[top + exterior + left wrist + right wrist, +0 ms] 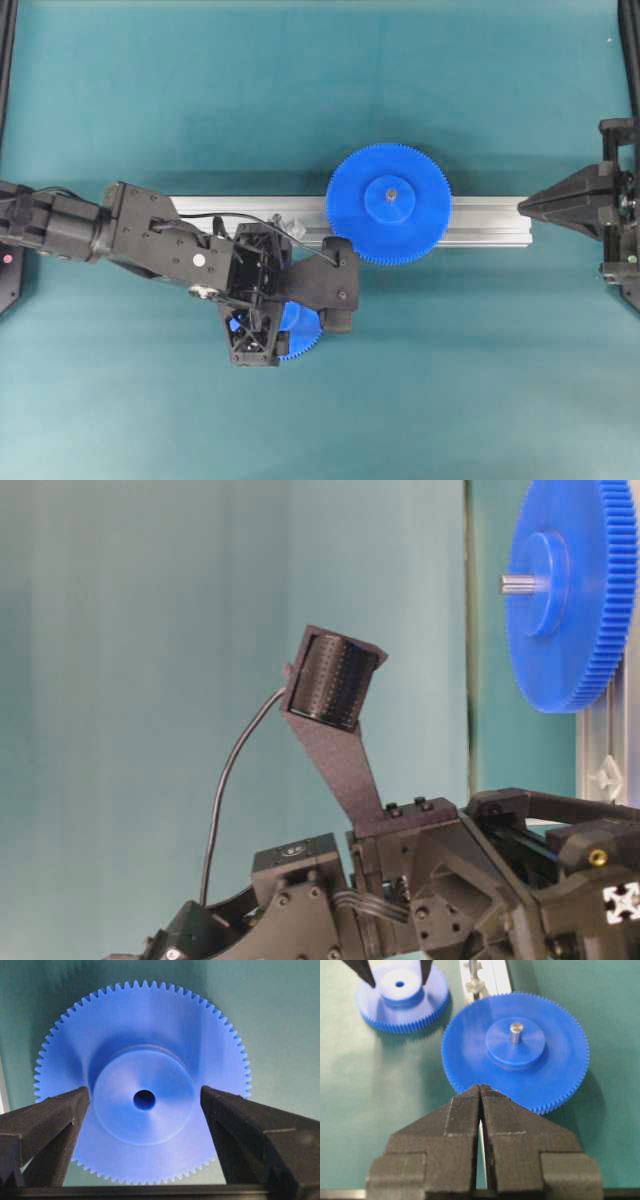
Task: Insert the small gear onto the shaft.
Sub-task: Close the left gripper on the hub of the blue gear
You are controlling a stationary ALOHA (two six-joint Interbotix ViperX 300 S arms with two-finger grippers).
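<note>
Overhead view: left claw (pixel 262 330) apart astride small gear (pixel 300 335); right claw (pixel 530 207) together; big gear (pixel 389 204) nr shaft (pixel 473 975)

The blue small gear (pixel 399 996) is lying flat, hub up; the thin shaft (pixel 472 975) is standing just beside it.

The left gripper (pixel 145 1105) has its fingers spread wide, one on each side of the small gear's (pixel 142 1095) hub, with a little gap on both sides. Beside the small gear are the big gear (pixel 389 204) and rail (pixel 490 221).
</note>
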